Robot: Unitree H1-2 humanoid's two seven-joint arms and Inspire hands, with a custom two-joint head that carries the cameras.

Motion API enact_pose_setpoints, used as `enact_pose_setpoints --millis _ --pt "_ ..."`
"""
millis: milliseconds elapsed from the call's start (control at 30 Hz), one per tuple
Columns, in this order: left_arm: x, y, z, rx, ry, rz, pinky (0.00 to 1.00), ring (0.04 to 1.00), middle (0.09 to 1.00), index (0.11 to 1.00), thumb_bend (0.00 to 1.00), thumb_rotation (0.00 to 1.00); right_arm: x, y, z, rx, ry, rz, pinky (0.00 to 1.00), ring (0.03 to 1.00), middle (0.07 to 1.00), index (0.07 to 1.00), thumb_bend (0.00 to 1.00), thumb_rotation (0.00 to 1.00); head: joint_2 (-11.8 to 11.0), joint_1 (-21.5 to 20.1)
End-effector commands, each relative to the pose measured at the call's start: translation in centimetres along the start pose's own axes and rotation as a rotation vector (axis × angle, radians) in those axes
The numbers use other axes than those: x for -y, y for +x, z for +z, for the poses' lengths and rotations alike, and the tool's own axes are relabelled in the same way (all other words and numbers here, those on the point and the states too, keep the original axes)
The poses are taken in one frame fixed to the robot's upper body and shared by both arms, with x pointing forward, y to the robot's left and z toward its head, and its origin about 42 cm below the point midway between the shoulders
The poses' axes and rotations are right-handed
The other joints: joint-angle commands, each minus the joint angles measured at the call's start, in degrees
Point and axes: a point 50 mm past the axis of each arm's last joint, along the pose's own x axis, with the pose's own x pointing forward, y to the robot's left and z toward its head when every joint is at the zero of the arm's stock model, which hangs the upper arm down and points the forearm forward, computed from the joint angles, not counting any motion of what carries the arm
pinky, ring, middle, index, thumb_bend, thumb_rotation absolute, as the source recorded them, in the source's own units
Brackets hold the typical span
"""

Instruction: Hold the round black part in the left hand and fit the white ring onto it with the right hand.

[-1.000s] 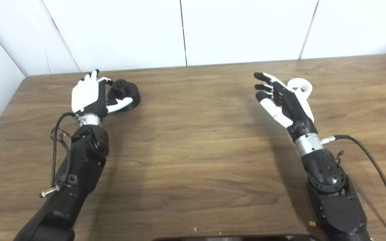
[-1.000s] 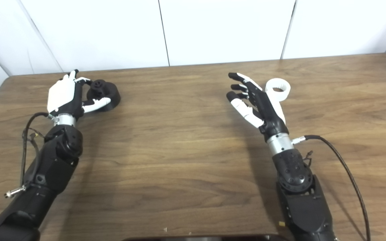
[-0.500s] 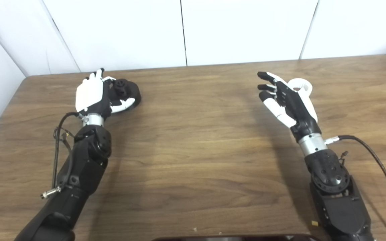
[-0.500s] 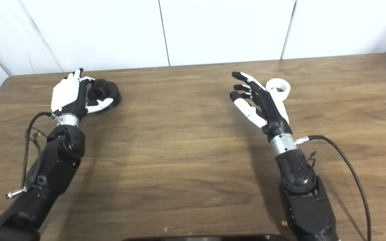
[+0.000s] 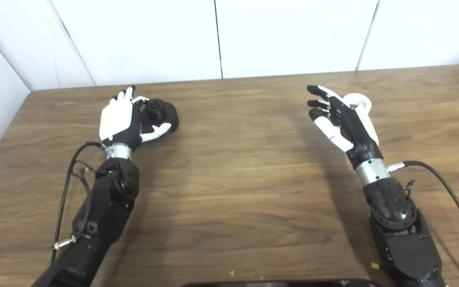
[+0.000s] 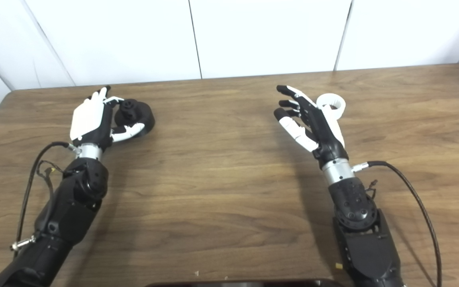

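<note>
Fingers of the left hand (image 5: 118, 119) curl around the round black part (image 5: 161, 116), thumb below it and fingertips at its top, so the hand has it in its grasp at the table's (image 5: 233, 179) far left. Bare wood lies between the arms. Over on the right, the right hand (image 5: 343, 121) is spread wide with nothing in it, palm turned inward, just in front of the white ring (image 5: 359, 103), which lies flat on the table behind it.
</note>
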Motion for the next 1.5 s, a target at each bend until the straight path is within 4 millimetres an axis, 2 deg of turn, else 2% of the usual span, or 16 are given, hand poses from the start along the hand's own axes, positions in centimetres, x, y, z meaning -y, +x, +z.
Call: enact_pose_setpoints --millis 0,800,1267,1467 --pt "1.6 -1.2 -0.4 -0.009 0.011 -0.106 1.0 1.0 1.0 0.683 1.0 0.48 0.9 1.6 2.2 0.095 -0.004 -0.018 0.73 0.811 0.889 0.838 0.6 0.78 0.08 0.04" --pt "1.4 -7.5 6.2 0.231 -0.141 -0.197 1.0 1.0 1.0 0.671 1.0 0.4 1.1 1.5 2.6 0.103 0.006 -0.042 0.72 0.803 0.887 0.83 0.6 0.77 0.54 0.01" --pt "2.4 -11.2 8.9 0.404 -0.162 -0.25 1.0 1.0 1.0 0.678 1.0 0.49 1.4 1.1 2.7 0.112 -0.012 -0.055 0.69 0.794 0.884 0.829 0.62 0.8 1.04 -0.38" --pt "3.1 -12.7 9.6 0.457 -0.182 -0.273 1.0 1.0 1.0 0.679 1.0 0.49 1.4 1.0 2.7 0.112 -0.005 -0.054 0.69 0.799 0.881 0.827 0.62 0.8 1.3 -0.93"
